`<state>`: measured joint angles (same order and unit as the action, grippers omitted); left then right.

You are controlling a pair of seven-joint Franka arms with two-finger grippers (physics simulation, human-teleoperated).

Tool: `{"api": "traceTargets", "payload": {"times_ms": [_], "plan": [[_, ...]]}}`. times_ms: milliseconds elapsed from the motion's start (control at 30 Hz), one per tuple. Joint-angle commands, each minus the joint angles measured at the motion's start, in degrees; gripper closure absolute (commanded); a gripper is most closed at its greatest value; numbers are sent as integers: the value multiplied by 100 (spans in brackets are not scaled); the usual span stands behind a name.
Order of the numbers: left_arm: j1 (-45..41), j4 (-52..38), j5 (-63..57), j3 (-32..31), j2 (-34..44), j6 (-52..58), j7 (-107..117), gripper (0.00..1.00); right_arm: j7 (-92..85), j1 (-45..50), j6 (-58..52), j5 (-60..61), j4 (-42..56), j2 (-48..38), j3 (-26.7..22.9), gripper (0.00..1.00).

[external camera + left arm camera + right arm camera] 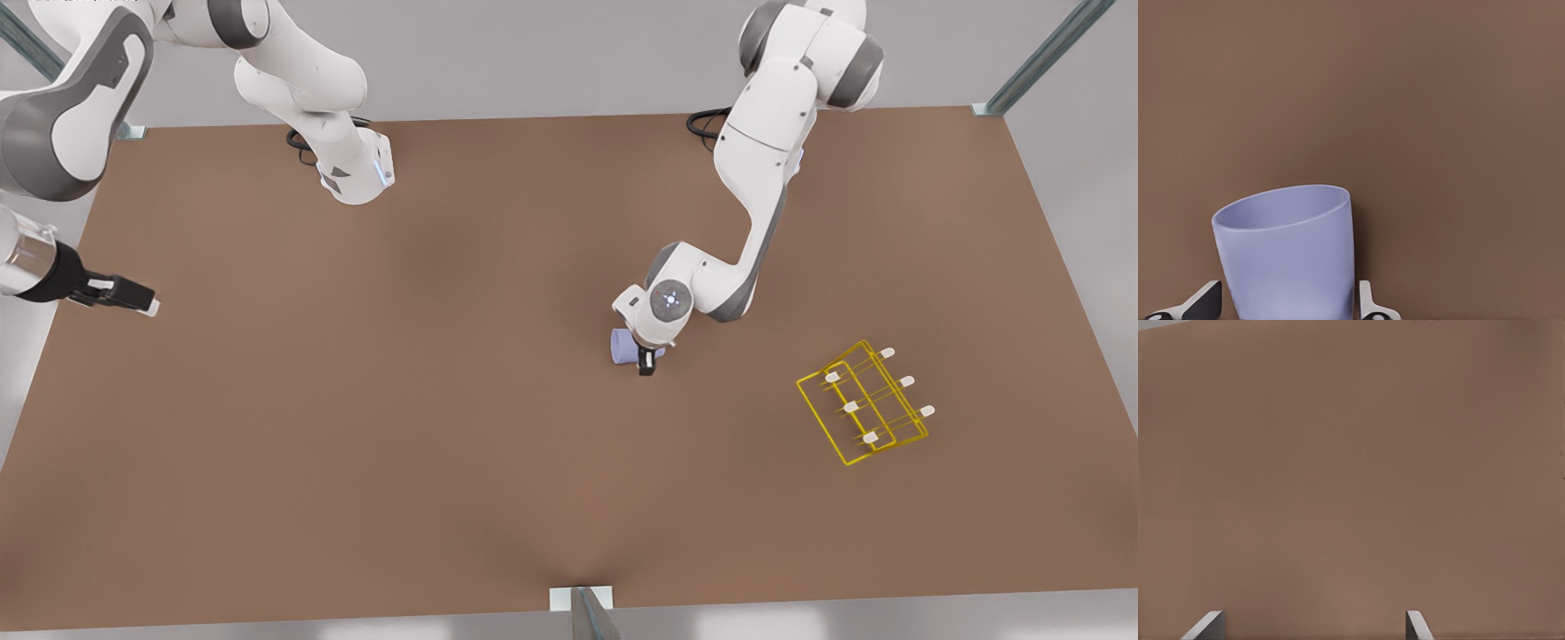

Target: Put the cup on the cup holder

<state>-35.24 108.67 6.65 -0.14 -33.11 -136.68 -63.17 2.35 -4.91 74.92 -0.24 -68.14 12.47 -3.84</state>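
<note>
My left gripper (647, 363) straddles the small lavender-blue tapered cup (622, 347) with fingers (1368, 303) apart and not yet clamped, so a shallow closure risks tipping it short of the yellow wire cup holder (862, 404) well to the right, while my right gripper (133, 298) waits far left, spread and empty.

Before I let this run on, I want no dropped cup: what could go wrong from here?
1. The left gripper has its fingers on either side of the cup, low near the base; whether they press it cannot be told, and the tapered wall could slip.
2. The holder is thin wire with short pegs; a slightly off placement might tip the cup or nudge the rack.
The right gripper waits, open, at the front view's left.
</note>
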Motion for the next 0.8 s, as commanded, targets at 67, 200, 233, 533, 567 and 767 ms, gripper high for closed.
{"api": "traceTargets", "payload": {"times_ms": [67, 200, 233, 533, 567, 767], "plan": [[-1, -4, 38, -4, -38, -70, -222, 0, 512, 16, -57, -3, 11, -42, -3, 0], [-1, -4, 100, -4, -82, -70, -222, 2, 512, 43, -118, -38, -15, -25, 50, 0], [-1, -4, 100, -4, -91, -70, -222, 3, 512, 34, -215, -29, 2, -34, 41, 0], [-1, -13, 223, -4, -187, -79, -152, 15, 565, 25, -268, -12, 20, -60, -11, 0], [-1, -13, 223, 5, -187, -79, -134, 15, 565, 34, -277, -20, 20, -69, 33, 0], [-1, -136, 214, 5, -143, 45, -82, 15, 574, 34, -250, -82, 11, -25, 33, 0]]}}
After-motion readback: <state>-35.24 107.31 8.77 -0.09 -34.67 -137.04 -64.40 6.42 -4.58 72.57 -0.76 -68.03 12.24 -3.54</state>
